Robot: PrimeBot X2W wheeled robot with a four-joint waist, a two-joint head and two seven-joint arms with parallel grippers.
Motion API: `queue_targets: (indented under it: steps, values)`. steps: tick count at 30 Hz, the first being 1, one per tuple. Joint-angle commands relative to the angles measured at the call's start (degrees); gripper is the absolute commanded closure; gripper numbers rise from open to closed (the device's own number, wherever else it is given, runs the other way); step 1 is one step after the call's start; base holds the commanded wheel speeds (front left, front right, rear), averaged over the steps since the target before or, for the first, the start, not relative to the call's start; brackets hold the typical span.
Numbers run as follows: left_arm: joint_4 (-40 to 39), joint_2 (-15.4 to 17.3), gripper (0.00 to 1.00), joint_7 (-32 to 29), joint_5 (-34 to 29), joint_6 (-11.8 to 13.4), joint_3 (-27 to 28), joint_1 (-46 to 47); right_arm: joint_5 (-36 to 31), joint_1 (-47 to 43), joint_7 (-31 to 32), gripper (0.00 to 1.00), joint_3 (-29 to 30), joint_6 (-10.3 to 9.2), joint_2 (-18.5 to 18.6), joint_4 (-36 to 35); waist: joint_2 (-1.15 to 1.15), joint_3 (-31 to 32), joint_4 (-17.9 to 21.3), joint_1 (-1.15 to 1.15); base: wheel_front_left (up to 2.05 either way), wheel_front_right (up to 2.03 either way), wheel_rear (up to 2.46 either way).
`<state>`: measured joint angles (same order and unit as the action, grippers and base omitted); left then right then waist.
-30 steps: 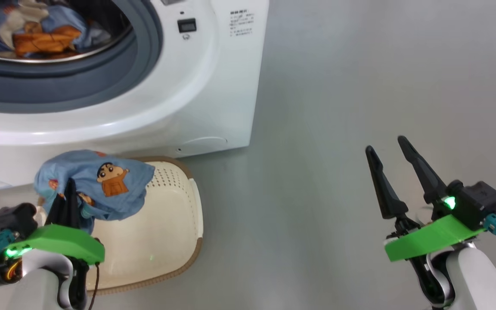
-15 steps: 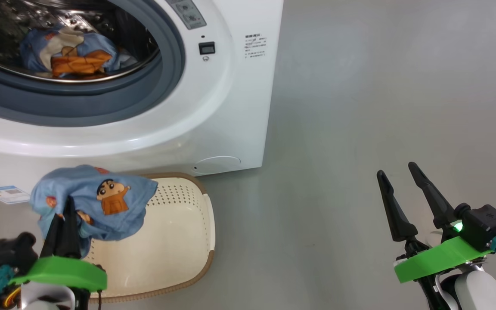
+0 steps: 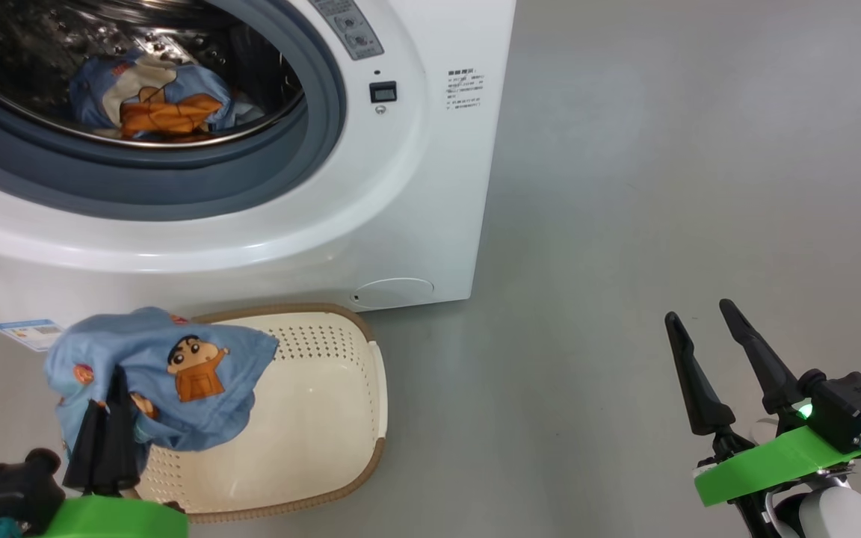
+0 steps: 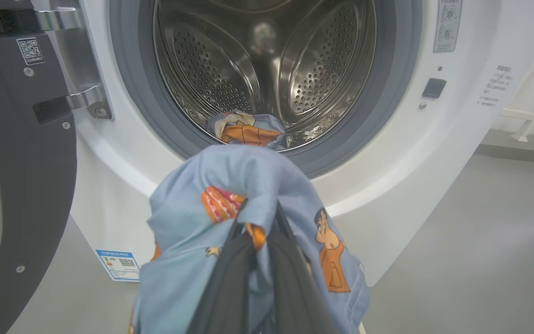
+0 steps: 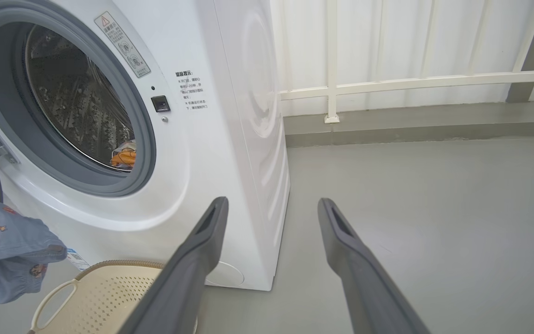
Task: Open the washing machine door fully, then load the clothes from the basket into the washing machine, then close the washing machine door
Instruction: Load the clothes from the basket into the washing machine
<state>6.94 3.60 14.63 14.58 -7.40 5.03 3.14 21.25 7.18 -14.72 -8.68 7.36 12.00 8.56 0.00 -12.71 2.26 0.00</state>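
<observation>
Head view shifts with the camera; left gripper (image 3: 107, 388) stays clamped on clothes (image 3: 199, 351) draped over it; right gripper (image 3: 698, 310) stays wide, empty.

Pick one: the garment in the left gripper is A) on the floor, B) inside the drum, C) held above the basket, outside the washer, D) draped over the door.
C: the left gripper is shut on the blue garment, which hangs over the basket in front of the washing machine.
</observation>
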Motion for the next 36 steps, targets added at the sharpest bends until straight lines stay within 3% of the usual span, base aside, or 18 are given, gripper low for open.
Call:
queue_targets:
  steps: [1,20,30,36]
  values:
    - [-2.3,0.4,1.00,0.4,-0.5,-0.1,2.2,-0.3,0.1,-0.5,-0.3,0.00,-0.8,0.13,0.6,-1.4,0.00,-0.1,0.0,0.00,0.00,0.00,0.00]
    - [-6.1,-0.7,1.00,0.4,0.1,-0.1,2.8,-0.7,0.0,-0.1,-0.3,0.00,-0.5,0.13,0.5,-1.8,0.00,-1.6,0.3,0.00,0.00,0.00,0.00]
    - [-5.9,-0.6,1.00,0.4,-0.1,-0.1,2.0,6.8,-0.3,2.2,-0.3,0.00,-0.7,0.13,0.0,-2.3,0.00,-5.2,0.5,0.00,0.00,0.00,0.00]
    - [-4.8,1.8,1.00,0.4,-0.5,-0.1,1.5,13.7,-0.3,3.8,-0.3,0.00,-0.9,0.13,-0.3,-2.5,0.00,-7.6,1.1,0.00,0.00,0.00,0.00]
